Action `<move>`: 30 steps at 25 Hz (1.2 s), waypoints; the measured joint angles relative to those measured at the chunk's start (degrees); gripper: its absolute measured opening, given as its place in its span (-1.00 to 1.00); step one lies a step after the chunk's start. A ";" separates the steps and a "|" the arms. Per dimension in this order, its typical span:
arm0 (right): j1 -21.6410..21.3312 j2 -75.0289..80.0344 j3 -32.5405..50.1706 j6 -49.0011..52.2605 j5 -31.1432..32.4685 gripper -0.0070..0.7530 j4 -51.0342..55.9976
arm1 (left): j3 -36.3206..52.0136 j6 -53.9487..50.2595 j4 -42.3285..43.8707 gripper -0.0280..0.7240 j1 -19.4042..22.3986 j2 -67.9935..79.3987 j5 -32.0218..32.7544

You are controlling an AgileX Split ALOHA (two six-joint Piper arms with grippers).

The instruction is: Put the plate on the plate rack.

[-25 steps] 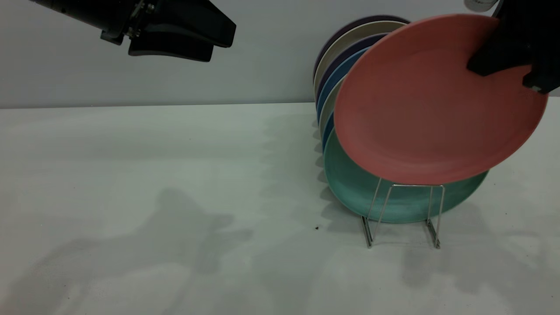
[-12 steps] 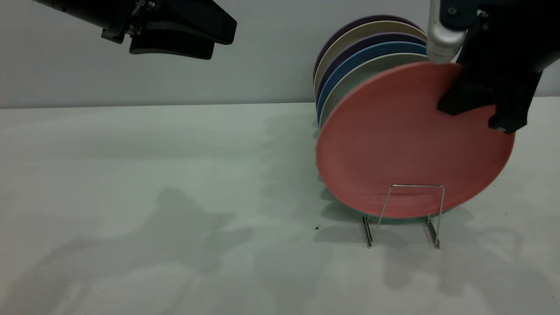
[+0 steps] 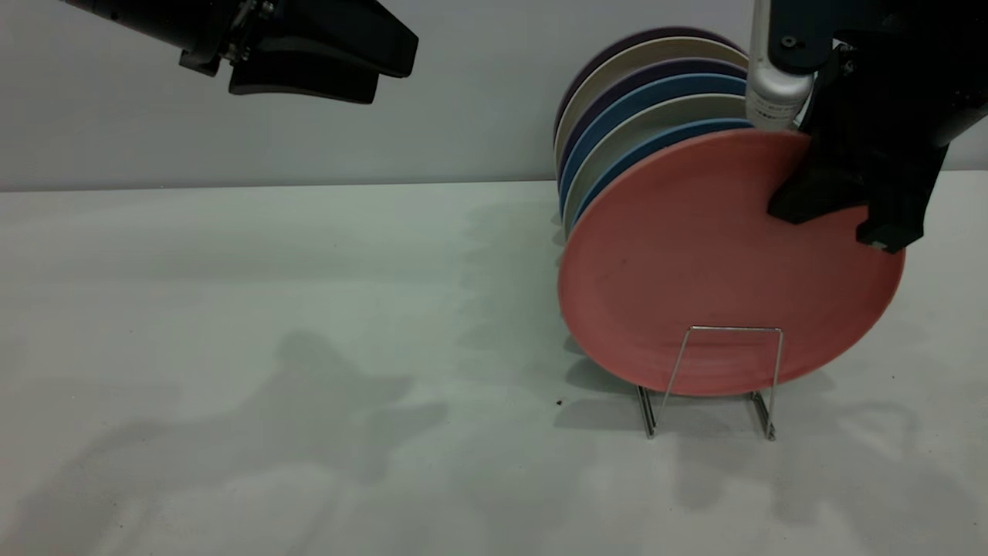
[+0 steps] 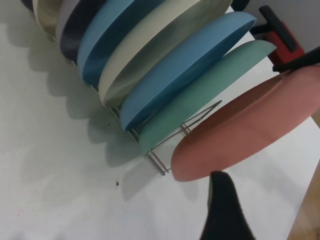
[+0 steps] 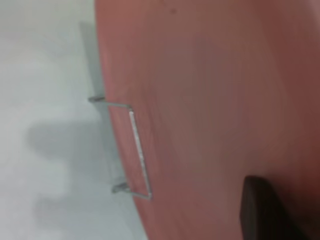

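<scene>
The right gripper (image 3: pixel 849 212) was pinched on the upper edge of the plate (image 3: pixel 695 262), holding it upright above the plate rack (image 3: pixel 729 363). The plate's lower edge sat behind the rack's foremost wire loop, in front of the teal-green plate (image 4: pixel 200 100) and the blue plates (image 4: pixel 185 65) further back along the rack. This looked like the seating step, nearly finished. The next move would call for the jaws to part and the arm to lift straight up from the rack without dragging the plate forward over the low loop.

The exterior view hid the teal-green plate entirely behind the salmon one; the left wrist view showed both, with a gap between them. The right wrist view showed the loop lying close against the plate's face. The left gripper (image 3: pixel 309 50) hung well away from the rack, its jaws pressed together on nothing.
</scene>
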 joint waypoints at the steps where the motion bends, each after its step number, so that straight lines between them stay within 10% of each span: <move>1: 0.00 0.00 0.00 0.00 0.46 -0.48 0.08 | 0.00 0.00 0.00 0.40 0.00 0.00 0.00; 30: 0.02 -20.46 0.00 7.60 1.89 0.14 -2.67 | 0.05 0.92 0.39 0.40 1.94 -6.34 0.04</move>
